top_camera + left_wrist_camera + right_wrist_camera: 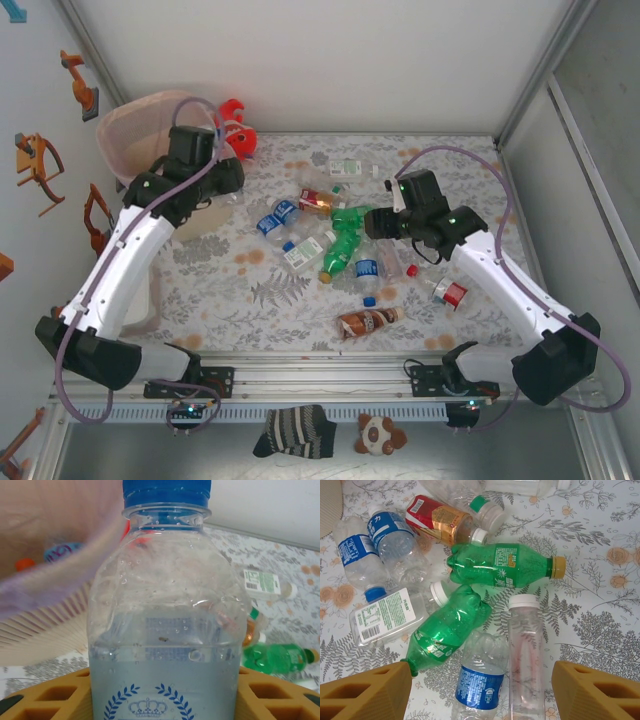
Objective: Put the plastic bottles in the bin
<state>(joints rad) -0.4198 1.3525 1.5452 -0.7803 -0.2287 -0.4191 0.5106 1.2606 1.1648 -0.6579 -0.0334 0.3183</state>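
A clear bottle (165, 630) with a blue cap stands upright between the left fingers (50, 695), which grasp it low on its labelled body. It appears lifted off the counter (250, 290), just beside the bin (125, 140). In the left wrist view the pink rim lies to the bottle's left, so the bottle is probably not yet over the mouth. It seems to hold a little water.

The other bottles (325, 230) lie in a loose heap mid-counter. The right fingers (367, 690) hang above them, spread wide and holding nothing. A plush fish (235, 125) sits just beside the bin.

The main risk is letting go too soon, so that the bottle strikes the rim or drops outside onto the counter. The smooth, wet-looking wall could also slide in a low grip if the wrist tips. The bin looks light, and a brush from the arm might shove or topple it.
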